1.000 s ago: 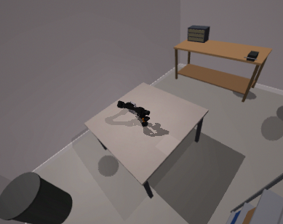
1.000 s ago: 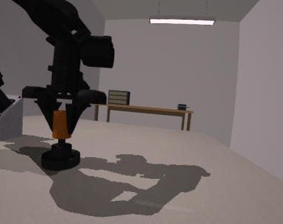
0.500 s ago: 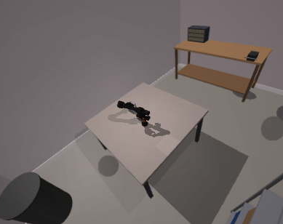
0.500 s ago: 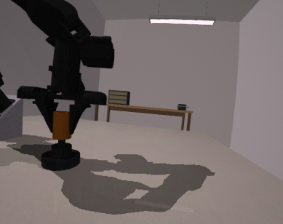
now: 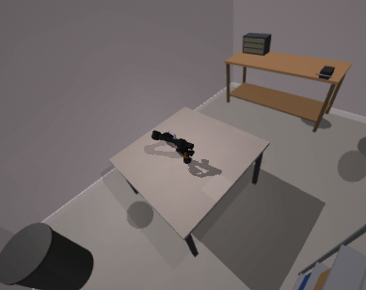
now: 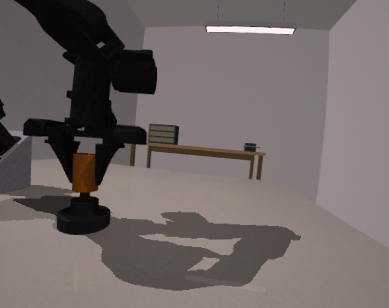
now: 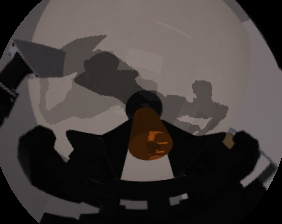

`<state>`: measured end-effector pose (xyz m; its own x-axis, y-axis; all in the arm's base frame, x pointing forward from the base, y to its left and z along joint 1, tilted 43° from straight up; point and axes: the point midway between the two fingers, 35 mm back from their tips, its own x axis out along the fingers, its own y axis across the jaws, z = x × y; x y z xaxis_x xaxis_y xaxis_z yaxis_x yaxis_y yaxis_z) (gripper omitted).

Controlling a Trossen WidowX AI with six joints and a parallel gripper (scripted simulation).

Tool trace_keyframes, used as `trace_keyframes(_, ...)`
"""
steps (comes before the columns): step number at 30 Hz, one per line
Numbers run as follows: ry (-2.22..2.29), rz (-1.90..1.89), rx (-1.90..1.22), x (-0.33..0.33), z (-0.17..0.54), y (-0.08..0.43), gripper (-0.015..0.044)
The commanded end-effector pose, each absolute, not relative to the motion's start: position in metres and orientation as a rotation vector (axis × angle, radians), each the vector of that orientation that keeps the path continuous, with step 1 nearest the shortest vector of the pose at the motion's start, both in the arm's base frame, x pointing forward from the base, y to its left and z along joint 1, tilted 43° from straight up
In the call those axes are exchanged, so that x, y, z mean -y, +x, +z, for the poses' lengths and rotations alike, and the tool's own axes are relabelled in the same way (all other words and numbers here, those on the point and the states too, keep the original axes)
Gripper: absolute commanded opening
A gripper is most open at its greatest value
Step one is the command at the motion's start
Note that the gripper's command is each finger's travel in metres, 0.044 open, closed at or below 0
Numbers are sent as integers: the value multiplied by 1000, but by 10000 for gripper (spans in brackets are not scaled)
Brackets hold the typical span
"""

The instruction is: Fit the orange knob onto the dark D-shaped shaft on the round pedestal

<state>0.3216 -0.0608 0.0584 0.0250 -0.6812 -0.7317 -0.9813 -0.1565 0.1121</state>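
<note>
The orange knob is upright between the fingers of my gripper, which is shut on it. The dark round pedestal stands directly below, with a narrower raised collar in its middle. In the exterior view a short piece of the dark shaft shows between the knob's lower end and the collar, so the knob stands above the pedestal. The shaft's top, its flat side and the knob's hole are hidden; I cannot tell whether the shaft's tip is inside the hole.
The pedestal stands on the pale table. A grey block with dark arm parts stands to the left in the exterior view. The arm's shadow falls across the table. A wooden workbench stands farther off.
</note>
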Motion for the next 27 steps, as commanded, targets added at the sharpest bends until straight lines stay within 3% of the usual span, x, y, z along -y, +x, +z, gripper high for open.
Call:
trace_keyframes(1, -1885, 939, -1687, 60, 59, 322, 0)
trace_keyframes(27, -2016, 1155, -1643, 61, 59, 322, 0)
